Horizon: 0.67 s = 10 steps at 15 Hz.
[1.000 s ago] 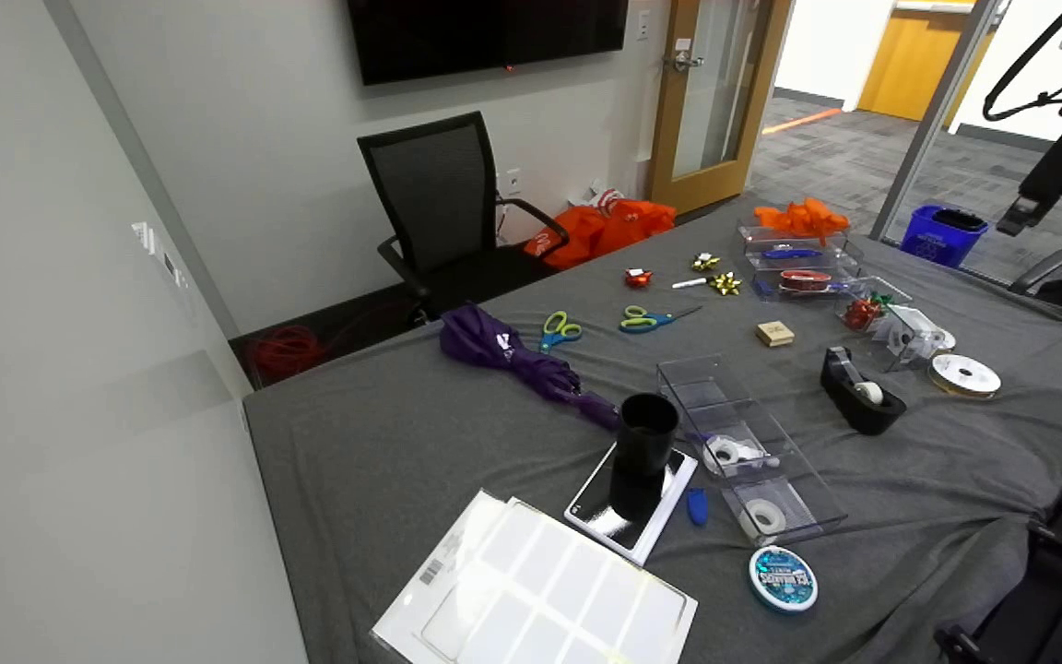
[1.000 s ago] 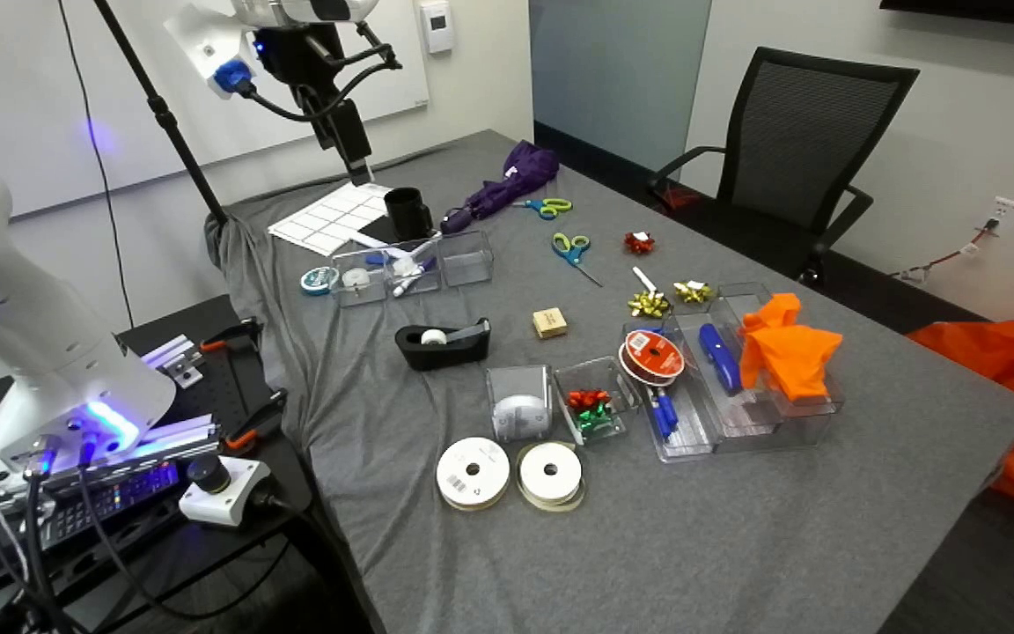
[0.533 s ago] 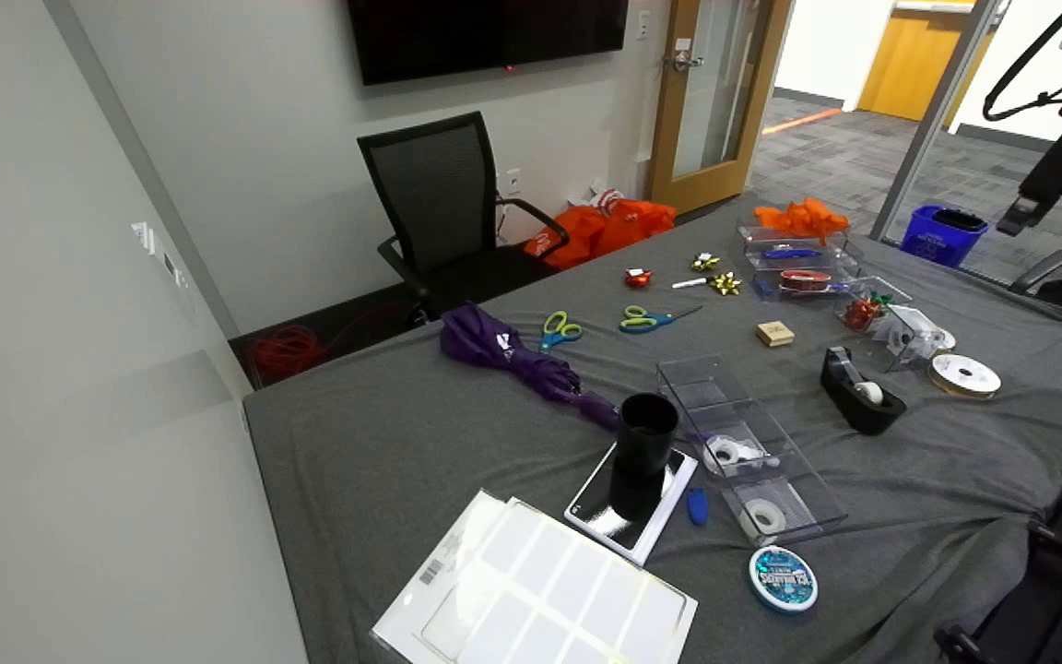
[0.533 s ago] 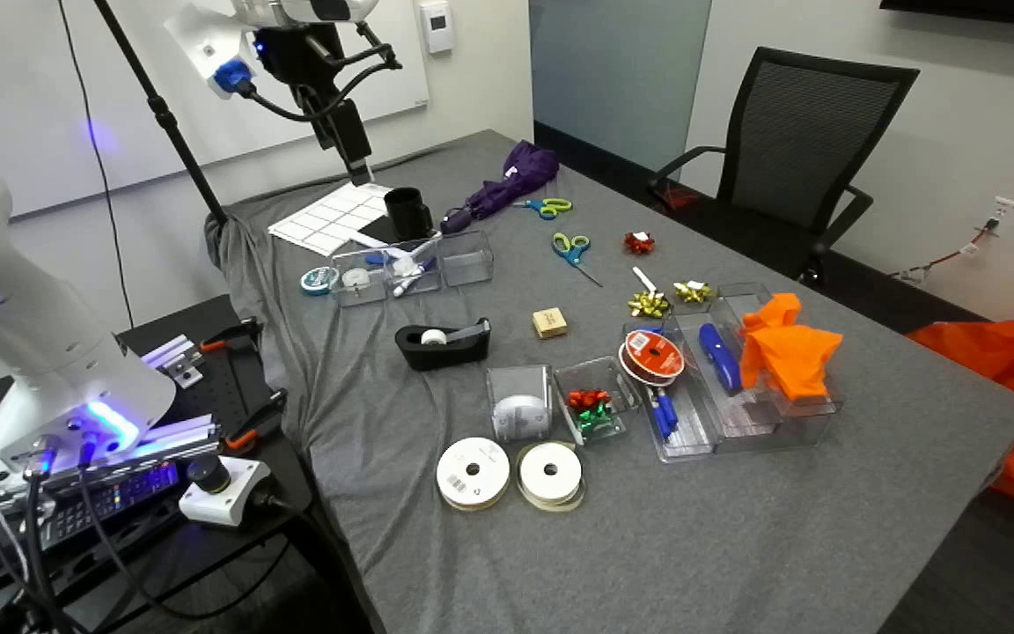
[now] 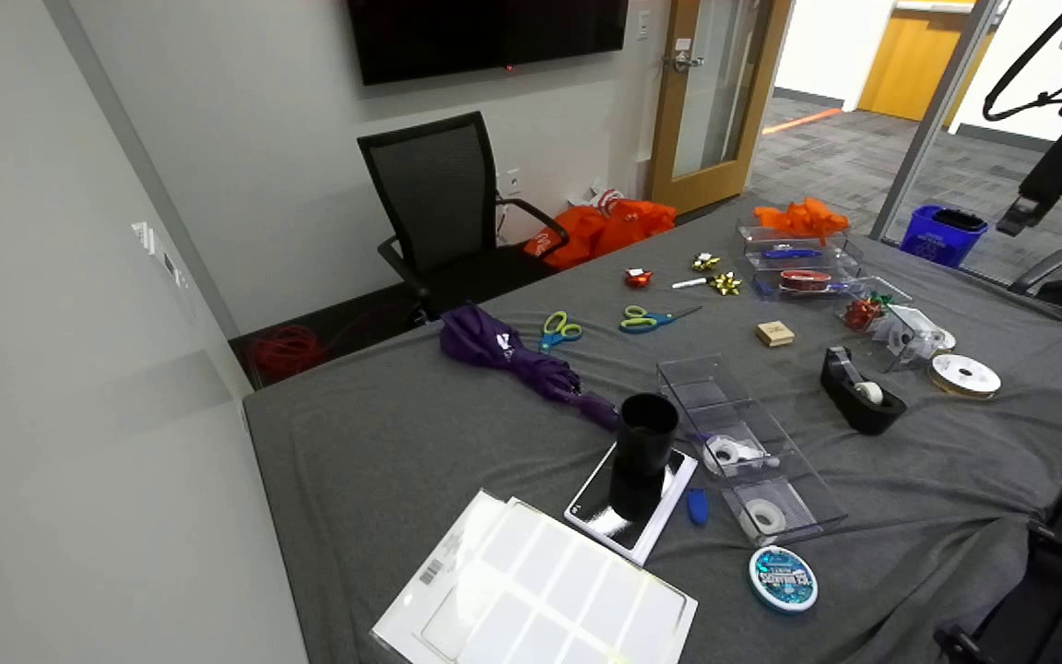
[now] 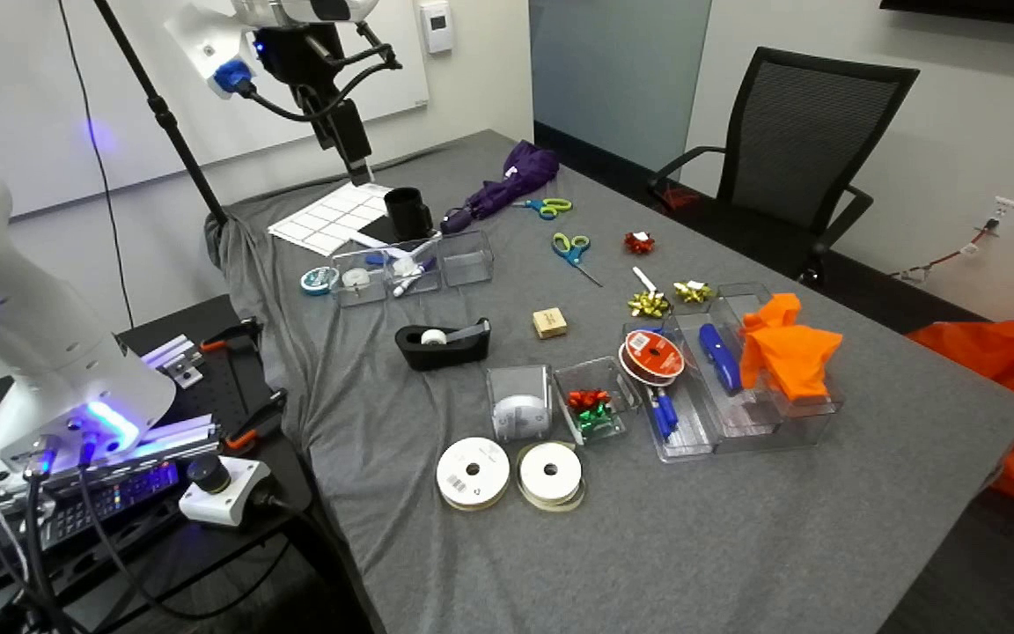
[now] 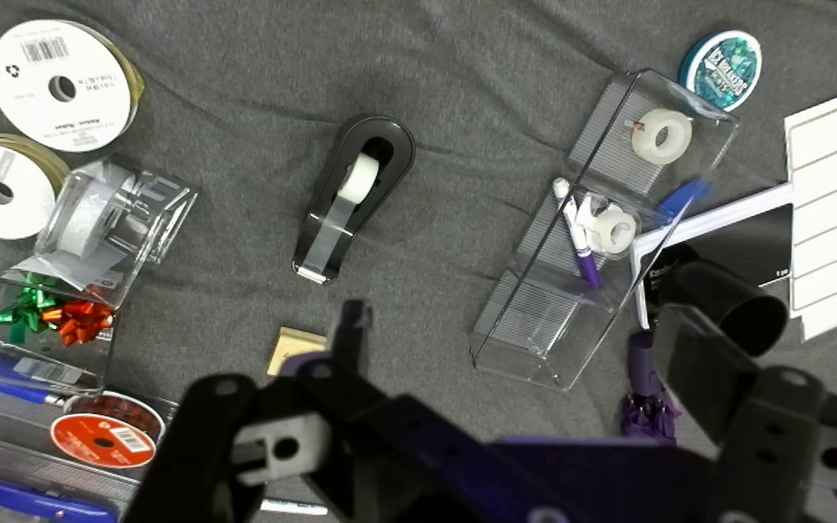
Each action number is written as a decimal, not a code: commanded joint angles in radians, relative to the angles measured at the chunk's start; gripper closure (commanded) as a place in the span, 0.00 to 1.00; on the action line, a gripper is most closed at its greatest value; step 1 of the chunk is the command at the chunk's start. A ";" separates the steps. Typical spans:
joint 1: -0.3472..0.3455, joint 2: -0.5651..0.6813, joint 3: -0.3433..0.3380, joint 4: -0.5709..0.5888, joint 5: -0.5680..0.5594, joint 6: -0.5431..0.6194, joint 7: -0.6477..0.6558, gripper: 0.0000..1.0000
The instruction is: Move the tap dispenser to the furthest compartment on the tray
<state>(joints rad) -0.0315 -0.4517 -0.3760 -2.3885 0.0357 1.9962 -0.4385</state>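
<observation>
Toward ten o'clock from the spread, empty jaws in the wrist view, the black tape dispenser [image 7: 352,206] is parked on the worktop [image 7: 437,305]: probably weighty, stiff, best pinched across its width!

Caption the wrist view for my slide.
Black tool, open, above grey cloth bearing a black plastic tape dispenser and a clear plastic three-compartment tray.

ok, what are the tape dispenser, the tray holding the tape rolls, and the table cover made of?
Tape dispenser: probably molded plastic, smooth black, with highlights along its edges.
Tray: clear and glossy, likely rigid plastic such as acrylic; gray from beneath shows through its walls.
Table cover: matte gray fabric, judging by its soft wrinkles; fiber can't be told.
</observation>
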 commanded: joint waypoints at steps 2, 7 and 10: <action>-0.034 0.006 0.030 0.002 0.016 -0.003 -0.013 0.00; -0.016 0.135 0.063 0.018 0.037 0.111 0.054 0.00; 0.001 0.221 0.105 0.034 0.082 0.176 0.092 0.00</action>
<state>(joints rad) -0.0312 -0.3323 -0.3151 -2.3880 0.0635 2.1213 -0.3679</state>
